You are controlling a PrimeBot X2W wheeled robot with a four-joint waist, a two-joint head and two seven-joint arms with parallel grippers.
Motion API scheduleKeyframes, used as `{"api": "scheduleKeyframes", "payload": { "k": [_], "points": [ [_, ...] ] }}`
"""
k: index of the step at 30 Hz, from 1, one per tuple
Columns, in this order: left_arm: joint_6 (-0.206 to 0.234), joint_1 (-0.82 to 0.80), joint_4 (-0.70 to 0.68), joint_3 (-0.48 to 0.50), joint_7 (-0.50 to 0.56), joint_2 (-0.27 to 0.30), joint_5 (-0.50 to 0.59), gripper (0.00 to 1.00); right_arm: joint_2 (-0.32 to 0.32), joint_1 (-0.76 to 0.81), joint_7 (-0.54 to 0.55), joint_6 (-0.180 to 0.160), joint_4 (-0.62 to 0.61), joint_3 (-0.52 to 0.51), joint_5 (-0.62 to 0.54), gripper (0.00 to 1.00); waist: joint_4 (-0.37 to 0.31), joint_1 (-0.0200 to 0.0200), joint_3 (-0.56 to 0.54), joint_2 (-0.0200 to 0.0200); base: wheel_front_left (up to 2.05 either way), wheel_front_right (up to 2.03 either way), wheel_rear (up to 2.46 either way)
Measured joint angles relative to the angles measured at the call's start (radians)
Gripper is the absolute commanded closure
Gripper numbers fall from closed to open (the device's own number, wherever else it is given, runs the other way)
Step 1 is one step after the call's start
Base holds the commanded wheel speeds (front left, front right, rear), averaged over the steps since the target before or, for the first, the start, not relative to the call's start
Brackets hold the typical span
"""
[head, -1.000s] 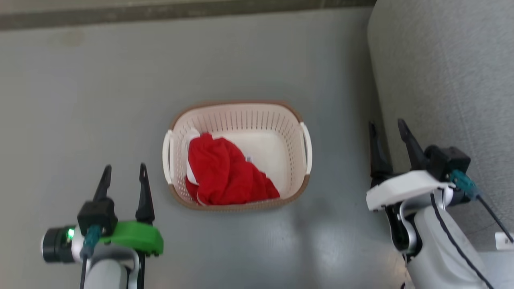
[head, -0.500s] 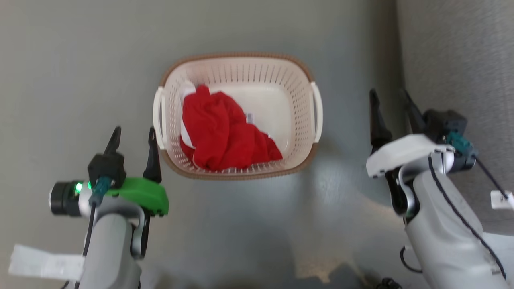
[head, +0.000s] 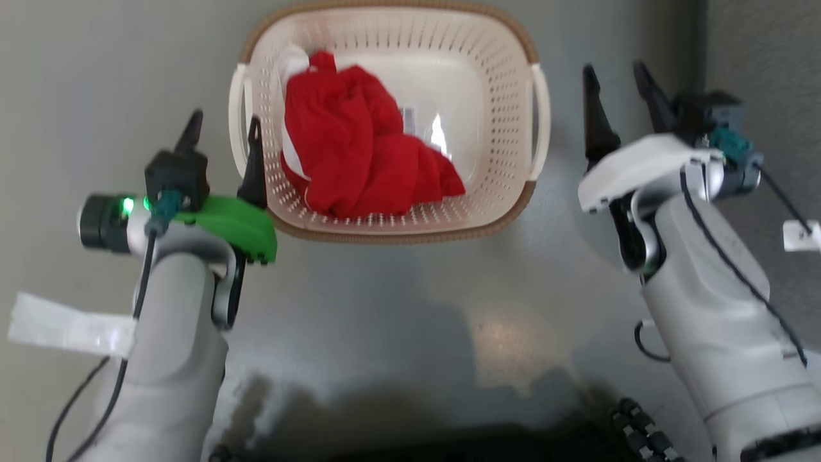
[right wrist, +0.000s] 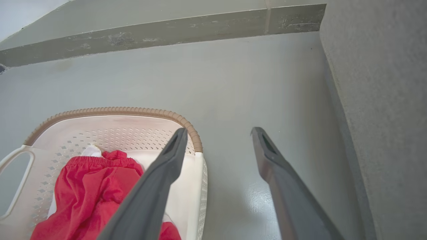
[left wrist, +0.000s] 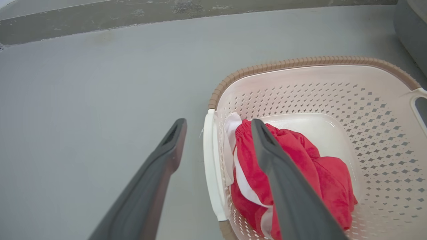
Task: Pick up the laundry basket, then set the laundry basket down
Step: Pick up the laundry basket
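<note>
Fingers [head: 254, 154] of the left gripper [head: 224, 122] stand wide apart and hold nothing. In the left wrist view the left gripper [left wrist: 218, 123] straddles the basket's left handle [left wrist: 210, 166]: one finger [left wrist: 166, 156] lies over the floor [left wrist: 83, 100] outside the wall, the other over the red garment [left wrist: 300, 160] inside. Whether either finger touches the handle cannot be told.

Fingers [head: 593, 122] of the right gripper [head: 612, 70] are likewise spread wide and empty. In the head view both lie outside the basket [head: 397, 234], just beside its right handle [head: 542, 122] and apart from it. In the right wrist view the right gripper [right wrist: 218, 130] has one finger [right wrist: 156, 186] crossing in front of the brown rim [right wrist: 110, 110], the other over bare floor [right wrist: 233, 83]; contact is not shown. A grey textured surface [right wrist: 383, 100] rises on the outer side of this gripper.

Position of the basket: upright on the grey floor [head: 96, 77], between the two grippers, its far rim at the top edge of the head view. The red garment [head: 359, 154] is heaped against the left wall, with white fabric [head: 288, 64] showing at its far corner. A sticker [head: 408, 119] lies on the bare base beside the garment.
</note>
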Motion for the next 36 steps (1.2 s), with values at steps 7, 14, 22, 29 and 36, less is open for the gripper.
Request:
{"api": "scheduleKeyframes", "payload": {
  "k": [7,14,22,29,36],
  "points": [
    [-0.012,-0.099,0.063,-0.026,-0.001,-0.004,0.0,0.0,-0.003,-0.086,0.0,0.006,0.056,0.027,0.032,0.0,0.013,0.0,0.097,0.0,0.0,0.0,0.0],
    [-0.012,-0.149,0.133,-0.026,-0.002,-0.006,-0.002,0.0,-0.004,-0.124,0.0,0.014,0.1,0.047,0.05,0.0,0.026,0.0,0.171,0.0,0.0,0.0,0.0],
    [-0.011,-0.186,0.206,-0.027,-0.011,-0.007,-0.019,0.0,-0.005,-0.156,0.0,0.022,0.121,0.08,0.065,0.0,0.038,-0.0001,0.212,0.0,0.0,0.0,0.0],
    [-0.011,-0.245,0.259,-0.037,-0.015,-0.008,-0.029,0.0,-0.006,-0.179,0.0,0.022,0.146,0.107,0.094,0.0,0.043,-0.0001,0.227,0.0,0.0,0.0,0.0],
    [-0.012,-0.285,0.303,-0.064,-0.02,-0.01,-0.042,0.0,-0.007,-0.192,0.0,0.022,0.181,0.142,0.119,0.0,0.044,-0.0001,0.228,0.0,0.0,0.0,0.0]
  ]
}}
